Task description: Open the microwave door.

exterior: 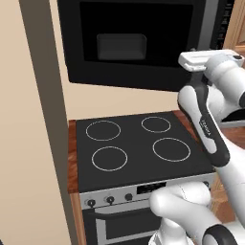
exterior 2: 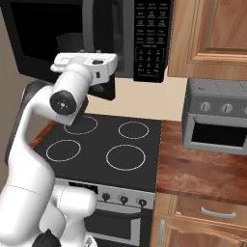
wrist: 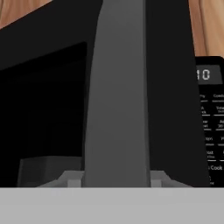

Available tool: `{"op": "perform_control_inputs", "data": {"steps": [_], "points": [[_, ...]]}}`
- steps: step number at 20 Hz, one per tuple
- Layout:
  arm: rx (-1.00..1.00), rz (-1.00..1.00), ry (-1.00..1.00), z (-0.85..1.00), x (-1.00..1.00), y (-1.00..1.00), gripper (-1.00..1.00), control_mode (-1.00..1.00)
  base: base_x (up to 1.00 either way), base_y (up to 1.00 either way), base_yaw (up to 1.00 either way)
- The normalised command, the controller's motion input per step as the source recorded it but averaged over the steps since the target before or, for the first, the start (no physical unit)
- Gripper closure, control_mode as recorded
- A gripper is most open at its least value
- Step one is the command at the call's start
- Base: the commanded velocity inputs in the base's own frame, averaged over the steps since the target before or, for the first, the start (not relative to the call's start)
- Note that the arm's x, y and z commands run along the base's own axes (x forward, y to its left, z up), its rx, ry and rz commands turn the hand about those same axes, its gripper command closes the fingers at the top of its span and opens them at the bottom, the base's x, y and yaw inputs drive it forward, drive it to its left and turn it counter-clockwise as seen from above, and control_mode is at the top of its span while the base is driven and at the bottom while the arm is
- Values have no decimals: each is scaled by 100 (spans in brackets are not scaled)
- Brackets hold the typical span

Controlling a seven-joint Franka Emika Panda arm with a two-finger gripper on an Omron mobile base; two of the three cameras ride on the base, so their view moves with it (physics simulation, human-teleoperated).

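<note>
**Inspector:** Microwave door (exterior: 136, 45): wide glossy black panel with a dark glass window, mounted above the cooktop (exterior: 139, 146). Its face points out toward the robot. In the left base view its near edge appears to stand slightly forward of the keypad side, but how far it is ajar I cannot tell. Long axis runs side to side; the grey handle strip (wrist: 117, 96) runs vertically along the edge next to the keypad panel (exterior 2: 152, 36).

**Clerk:** And the gripper?

**Inspector:** Gripper (wrist: 116, 181) is at the handle strip's lower end, one fingertip (wrist: 70, 179) on each side of it, clenched on the strip (the hand view shows the tips pressed against its flanks).

**Clerk:** Anything inside the microwave (exterior 2: 96, 38)?

**Inspector:** Through the window a dim grey rectangular shape shows; what it is I cannot tell.

**Clerk:** Surroundings?

**Inspector:** Black cooktop with four ring burners directly below, bare. Silver oven front (exterior 2: 120, 205) with round knobs beneath that. To the right, a small grey toaster oven (exterior 2: 217, 118) stands on a wooden counter (exterior 2: 193, 169), its chamber dark. Wooden cabinet (exterior 2: 212, 36) just beside the keypad panel.
</note>
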Motion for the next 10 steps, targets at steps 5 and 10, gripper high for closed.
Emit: {"op": "perform_control_inputs", "data": {"steps": [5, 10], "points": [[-11, 0, 5, 85, -88, 47, 100, -100, 0, 0, 0], [-13, 0, 3, 77, -96, 50, 100, -100, 0, 0, 0]]}}
